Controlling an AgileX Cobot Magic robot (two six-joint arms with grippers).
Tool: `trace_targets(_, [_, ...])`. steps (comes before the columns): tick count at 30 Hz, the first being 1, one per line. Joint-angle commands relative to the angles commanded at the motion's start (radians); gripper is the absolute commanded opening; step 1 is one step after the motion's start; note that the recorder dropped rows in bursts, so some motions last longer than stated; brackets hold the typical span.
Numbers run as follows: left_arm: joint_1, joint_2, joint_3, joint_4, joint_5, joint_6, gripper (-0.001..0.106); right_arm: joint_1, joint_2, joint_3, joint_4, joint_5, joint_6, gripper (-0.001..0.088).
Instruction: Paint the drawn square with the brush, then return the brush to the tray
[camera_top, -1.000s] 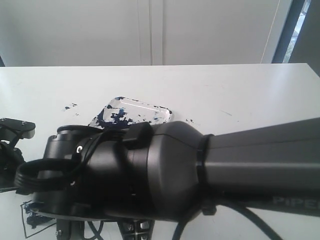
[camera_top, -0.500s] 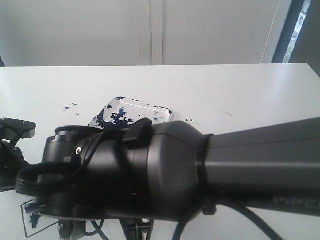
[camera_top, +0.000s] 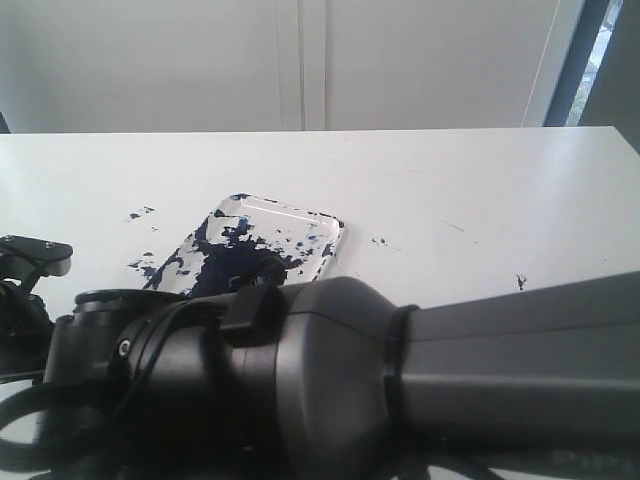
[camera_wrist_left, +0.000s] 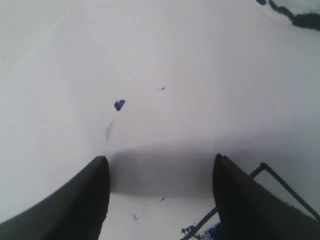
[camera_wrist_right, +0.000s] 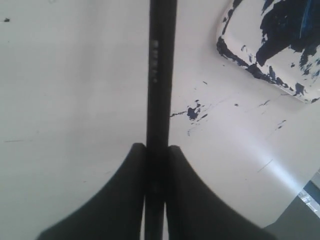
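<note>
In the right wrist view my right gripper (camera_wrist_right: 156, 147) is shut on the brush (camera_wrist_right: 161, 70), a thin black stick running straight out from between the jaws; its tip is out of frame. The tray (camera_wrist_right: 223, 44), clear and smeared with dark blue paint, lies off to one side of the brush. From the exterior view the tray (camera_top: 322, 222) sits mid-table behind my right arm (camera_top: 350, 380). My left gripper (camera_wrist_left: 159, 165) is open over bare white table. A corner of the drawn square (camera_wrist_left: 272, 174), with blue daubs inside, shows beside one left finger (camera_wrist_left: 235, 200).
Blue paint splatters (camera_wrist_right: 194, 111) mark the table near the tray, with more flecks (camera_top: 140, 213) left of it and one (camera_top: 520, 282) to the right. My right arm fills the lower half of the exterior view. The left arm (camera_top: 25, 290) sits at the left edge.
In the exterior view my right arm has sunk lower and shifted left, uncovering more of the tray and hiding the square's corner at lower left. The left arm has stayed put.
</note>
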Motion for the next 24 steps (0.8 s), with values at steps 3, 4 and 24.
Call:
trace_targets(3, [0.0, 0.0, 0.0, 0.0, 0.0, 0.0, 0.064, -0.021, 0.0, 0.0, 0.0, 0.0, 0.0, 0.0])
trace_targets(4, [0.0, 0.0, 0.0, 0.0, 0.0, 0.0, 0.064, -0.03, 0.002, 0.0, -0.002, 0.0, 0.0, 0.0])
trace_targets(24, [0.0, 0.0, 0.0, 0.0, 0.002, 0.0, 0.064, -0.058, 0.011, 0.0, 0.11, 0.0, -0.014, 0.0])
